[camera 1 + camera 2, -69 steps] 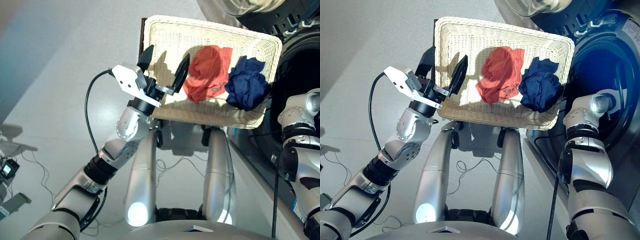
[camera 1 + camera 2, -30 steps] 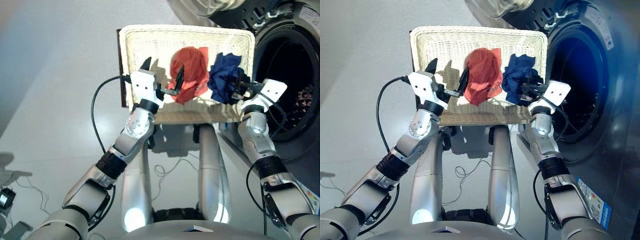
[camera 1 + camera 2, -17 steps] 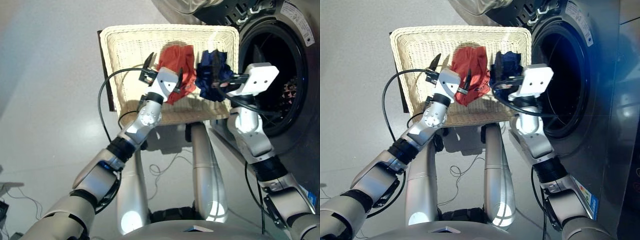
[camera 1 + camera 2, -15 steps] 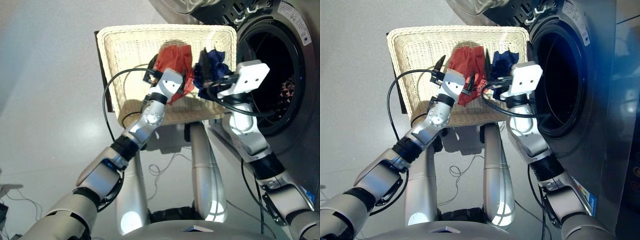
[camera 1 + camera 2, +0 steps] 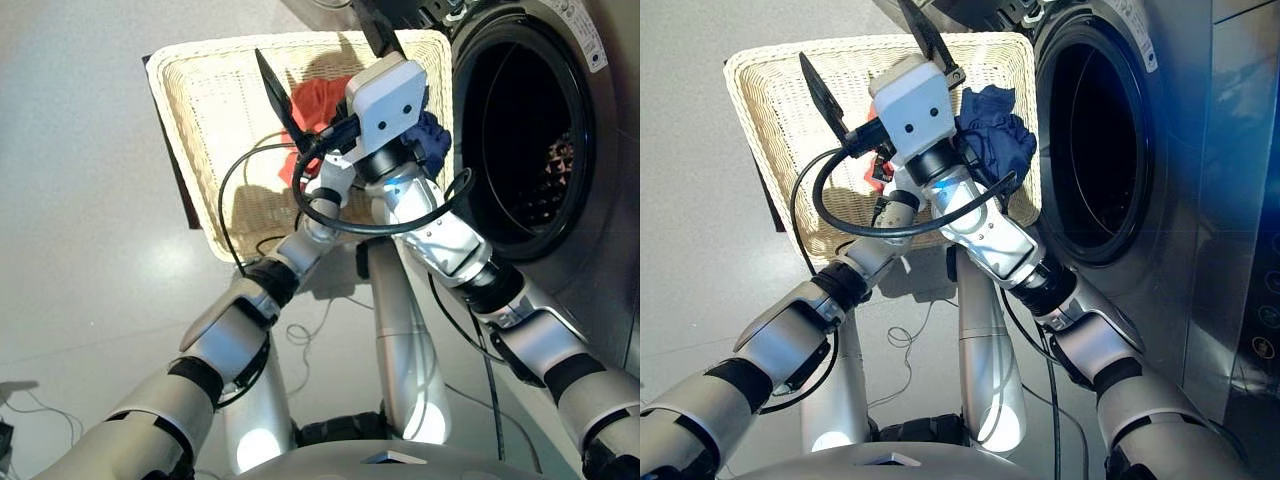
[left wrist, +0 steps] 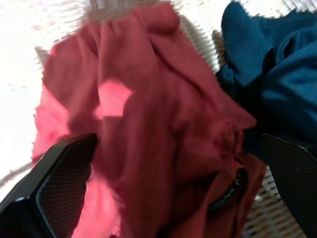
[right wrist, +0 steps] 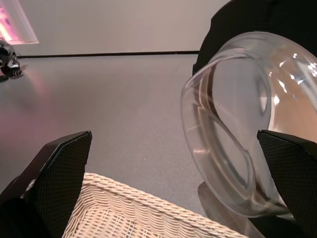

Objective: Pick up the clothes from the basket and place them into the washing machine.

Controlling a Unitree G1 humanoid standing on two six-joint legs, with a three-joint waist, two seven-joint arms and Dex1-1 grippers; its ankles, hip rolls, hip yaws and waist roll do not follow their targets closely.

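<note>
The left hand is spread wide and empty right over the red garment, which lies in the basket beside the blue one. The right hand is raised above the basket, open and empty, so the left is nearer. The washer opens to the right.

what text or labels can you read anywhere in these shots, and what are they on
No text can be read in any view.
A white label strip on the washing machine, above its porthole: print too small to read.
Small marks on the dark panel at the right edge: too small to read.
The basket, the clothes and the grippers show no writing.
</note>
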